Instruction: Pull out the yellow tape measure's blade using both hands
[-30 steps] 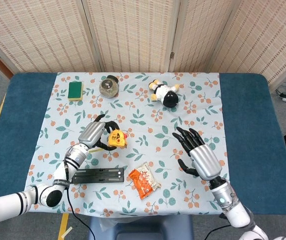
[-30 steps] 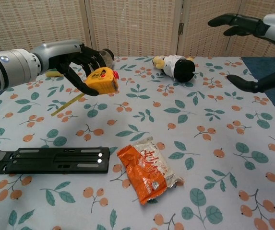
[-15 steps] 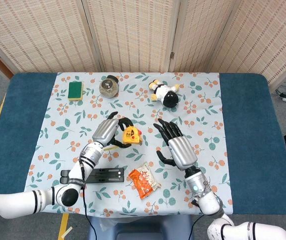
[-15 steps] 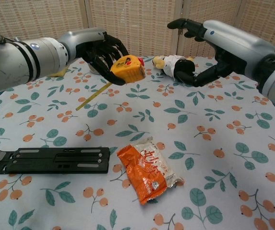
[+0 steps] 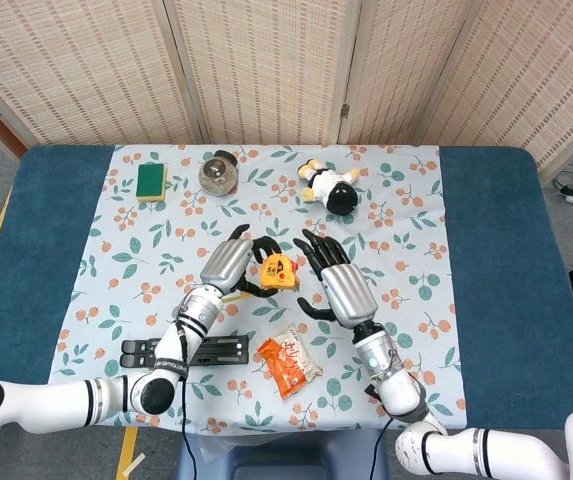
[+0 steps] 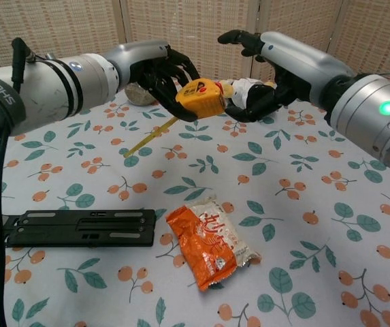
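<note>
Tabletop [image 5: 496, 250] blue, floral cloth [image 5: 406, 210] over middle. Black flat bracket [image 6: 65, 227] near front left, orange snack packet [image 6: 212, 246] beside it. Plush toy [image 5: 330, 187], round jar [image 5: 218, 174], green sponge [image 5: 151, 181] along far edge. Left hand [image 6: 160, 71] raised above cloth, fingers wrapped round yellow tape measure [image 6: 203, 96]; yellow blade [image 6: 150, 136] trails down left. Right hand [image 6: 266, 71] just beside tape measure, fingers spread, holding nothing.

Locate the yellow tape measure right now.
The yellow tape measure is held off the table by the left hand at mid-cloth, with the open right hand close on its other side, above the orange snack packet.
</note>
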You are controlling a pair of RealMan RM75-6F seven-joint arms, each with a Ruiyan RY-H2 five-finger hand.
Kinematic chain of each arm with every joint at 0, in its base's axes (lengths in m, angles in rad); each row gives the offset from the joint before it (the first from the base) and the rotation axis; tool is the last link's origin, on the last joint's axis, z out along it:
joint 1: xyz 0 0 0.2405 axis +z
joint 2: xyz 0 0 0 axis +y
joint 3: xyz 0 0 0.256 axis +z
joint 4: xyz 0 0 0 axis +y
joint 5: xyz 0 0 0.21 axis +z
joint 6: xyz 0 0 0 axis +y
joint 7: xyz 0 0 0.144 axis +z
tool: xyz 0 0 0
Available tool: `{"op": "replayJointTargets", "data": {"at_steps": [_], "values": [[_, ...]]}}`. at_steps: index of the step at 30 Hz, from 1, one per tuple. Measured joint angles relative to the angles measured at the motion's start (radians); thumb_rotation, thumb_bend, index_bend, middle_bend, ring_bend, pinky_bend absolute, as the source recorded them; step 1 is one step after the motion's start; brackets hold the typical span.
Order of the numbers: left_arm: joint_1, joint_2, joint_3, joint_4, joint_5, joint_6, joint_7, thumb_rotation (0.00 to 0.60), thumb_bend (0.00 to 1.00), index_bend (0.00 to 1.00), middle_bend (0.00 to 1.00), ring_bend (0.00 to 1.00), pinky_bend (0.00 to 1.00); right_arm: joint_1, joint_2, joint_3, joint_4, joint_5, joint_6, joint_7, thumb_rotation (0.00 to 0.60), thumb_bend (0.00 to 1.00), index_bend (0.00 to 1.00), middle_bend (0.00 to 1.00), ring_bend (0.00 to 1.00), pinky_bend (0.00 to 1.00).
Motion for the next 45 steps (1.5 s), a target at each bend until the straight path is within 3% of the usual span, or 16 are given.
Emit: {"op": "replayJointTargets", "data": {"at_steps": [18,45], "values": [[-0.006,-0.014,0.0,-0.019,-0.013,0.029,0.027,0.6,0.35,0.59,0.54,0.47,0.05,0.048,-0.062,0.005,0.078,0.023,0.032,0.013,0.6,0.34,0.0,0.0,0.0,0.0],[0.018,-0.037,-0.002,0.034,0.027,0.036,-0.024,0.6,0.35,0.59,0.55,0.47,0.05,0.05,-0.044,0.033,0.097,0.054,0.088,0.043,0.6,0.37,0.03,0.0,0.0,0.0]]}}
